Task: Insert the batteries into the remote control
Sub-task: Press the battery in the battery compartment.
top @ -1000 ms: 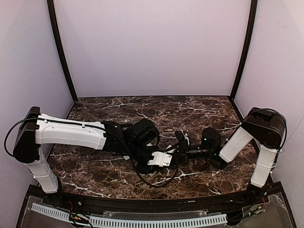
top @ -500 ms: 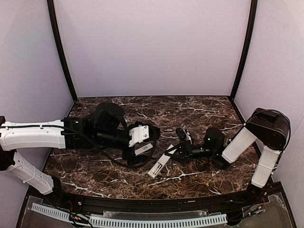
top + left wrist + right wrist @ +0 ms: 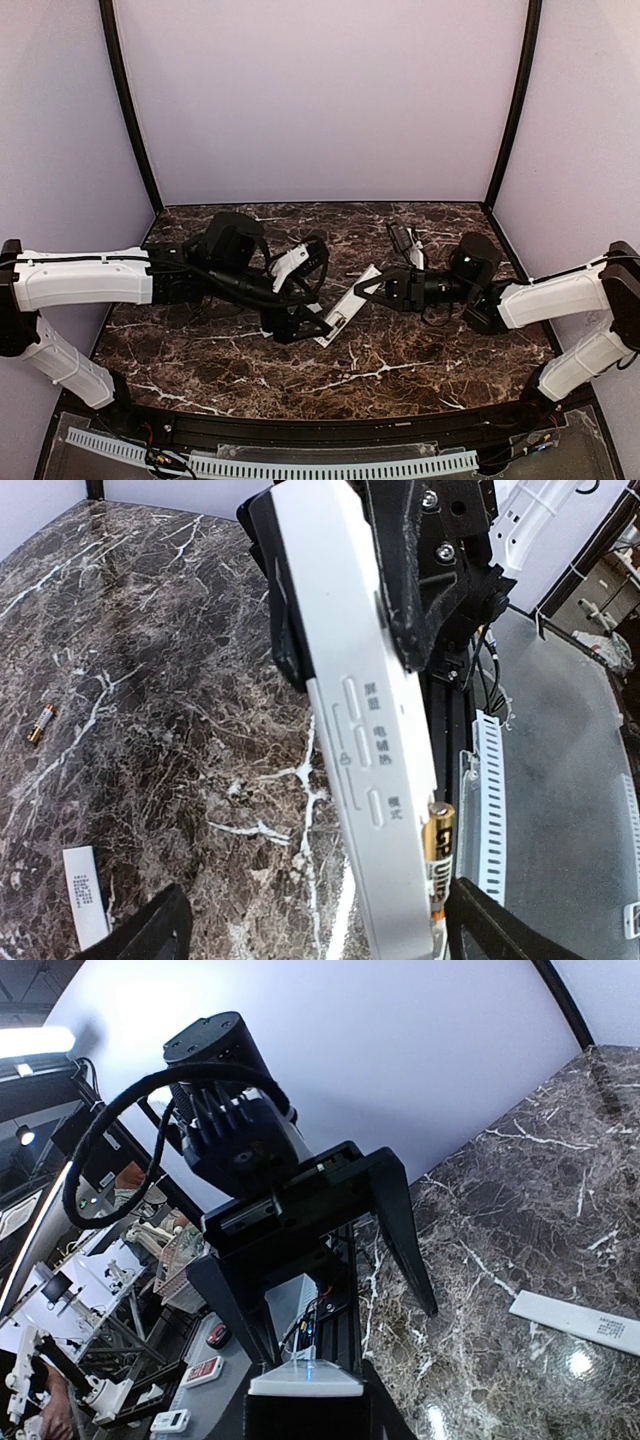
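The remote control [image 3: 360, 730] is a slim white bar held off the table, tilted, with my right gripper [image 3: 374, 287] shut on its far end. A gold battery [image 3: 440, 852] sits in the edge of its near end. My left gripper [image 3: 320, 922] is open, its fingers [image 3: 150, 932] straddling the remote's near end without touching it. In the top view the remote [image 3: 350, 302] hangs between both grippers, the left gripper [image 3: 322, 290] just left of it. The right wrist view shows the remote's end [image 3: 305, 1380] in my right gripper [image 3: 305, 1405]. A loose battery [image 3: 38, 723] lies on the marble.
A thin flat white strip [image 3: 88, 895] lies on the dark marble table [image 3: 420, 360], also visible as the strip [image 3: 585, 1320] in the right wrist view. White walls close the back and sides. A black rail [image 3: 320, 430] runs along the near edge.
My left gripper has gone from shut to open and is at the remote's near end. The right gripper has lifted the remote and carried it toward the back.
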